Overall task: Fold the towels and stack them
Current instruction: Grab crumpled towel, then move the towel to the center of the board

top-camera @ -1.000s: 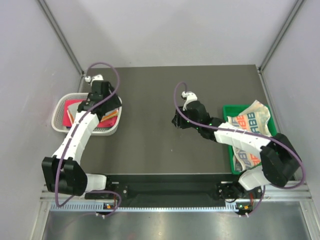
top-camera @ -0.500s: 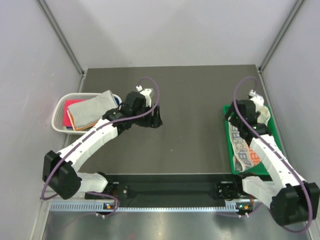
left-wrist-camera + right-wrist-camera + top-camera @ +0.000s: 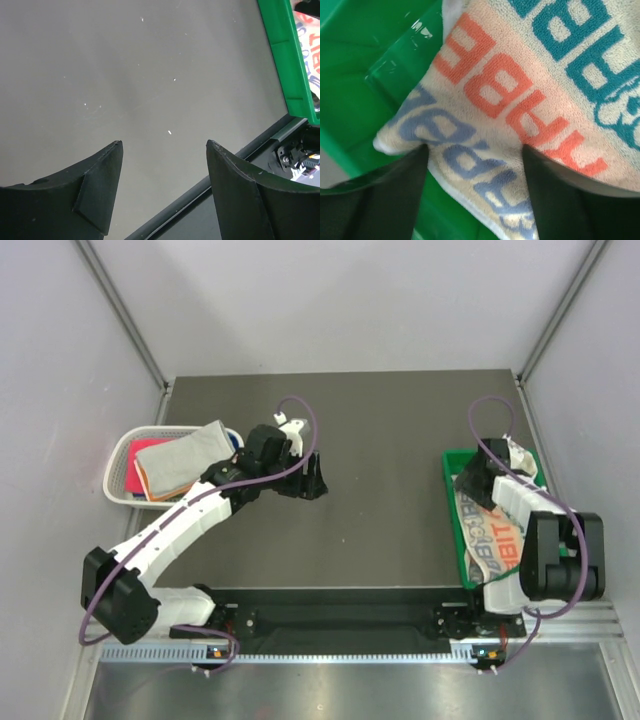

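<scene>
– Towels, where are they lying right now?

– One white towel with orange, blue and teal letter print (image 3: 520,90) is lying in the green plastic tray (image 3: 450,456) at the right side of the dark table (image 3: 380,430), with a corner draping over the tray's inner wall. The others are sitting piled in the white mesh basket (image 3: 115,478) at the left edge: a grey towel (image 3: 185,455) is lying on top and sticking out over the far rim, while an orange cloth (image 3: 150,481) and a pink-red cloth (image 3: 132,473) are peeking out beneath it.

– What is the right gripper (image 3: 468,487) doing?

– It is hanging low over the tray's far end. Its fingers are standing wide apart, one to either side of the printed towel's corner, and they are not pinching the fabric.

– And the left gripper (image 3: 165,145)?

– It is reaching out over the middle of the table, well away from the basket. Its jaws are gaping fairly wide with only bare tabletop showing between them, so it is carrying nothing. From its wrist view, the tray's green rim is showing off to the right.
</scene>
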`<state>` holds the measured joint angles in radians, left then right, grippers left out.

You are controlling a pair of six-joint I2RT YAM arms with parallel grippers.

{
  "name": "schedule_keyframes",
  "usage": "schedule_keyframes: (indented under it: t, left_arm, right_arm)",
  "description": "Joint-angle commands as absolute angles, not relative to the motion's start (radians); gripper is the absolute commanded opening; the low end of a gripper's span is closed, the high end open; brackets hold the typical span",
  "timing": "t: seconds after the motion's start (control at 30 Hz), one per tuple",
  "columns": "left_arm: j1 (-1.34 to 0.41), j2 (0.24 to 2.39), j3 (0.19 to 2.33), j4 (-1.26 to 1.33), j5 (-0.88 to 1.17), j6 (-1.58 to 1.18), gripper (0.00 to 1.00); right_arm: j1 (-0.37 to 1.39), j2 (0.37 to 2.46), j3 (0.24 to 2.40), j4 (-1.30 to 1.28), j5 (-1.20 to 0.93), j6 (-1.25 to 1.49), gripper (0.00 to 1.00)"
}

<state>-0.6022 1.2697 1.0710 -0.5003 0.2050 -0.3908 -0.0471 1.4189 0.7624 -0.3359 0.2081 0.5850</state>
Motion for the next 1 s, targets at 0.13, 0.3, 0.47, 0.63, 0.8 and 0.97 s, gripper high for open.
schedule_keyframes:
  t: [0.13,0.3,0.47,0.63,0.8,0.97]
  left_arm:
    - [-0.601,1.224,1.062,-0.451,0.207,-0.371,0.72]
    - [-0.601,1.229,1.081,-0.463,0.176,-0.36,0.72]
    - [-0.601,1.232,1.103,-0.477,0.153,-0.36,0.71]
    - [-0.601,1.22,1.118,-0.483,0.049,-0.37,0.71]
    - [-0.56,1.189,1.164,-0.503,-0.098,-0.396,0.71]
    - [-0.476,1.149,1.206,-0.517,-0.135,-0.437,0.71]
  right_arm:
    - [-0.08,1.404,0.784,-0.238,0.239,0.597,0.09]
    - [-0.09,1.266,0.837,-0.324,0.281,0.532,0.0]
    - [-0.084,1.157,0.992,-0.416,0.232,0.476,0.0]
    - [0.032,1.195,1.257,-0.468,0.23,0.422,0.0]
    - [0.259,1.29,1.52,-0.495,0.317,0.381,0.0]
    - [0.464,1.33,1.67,-0.46,0.327,0.345,0.0]
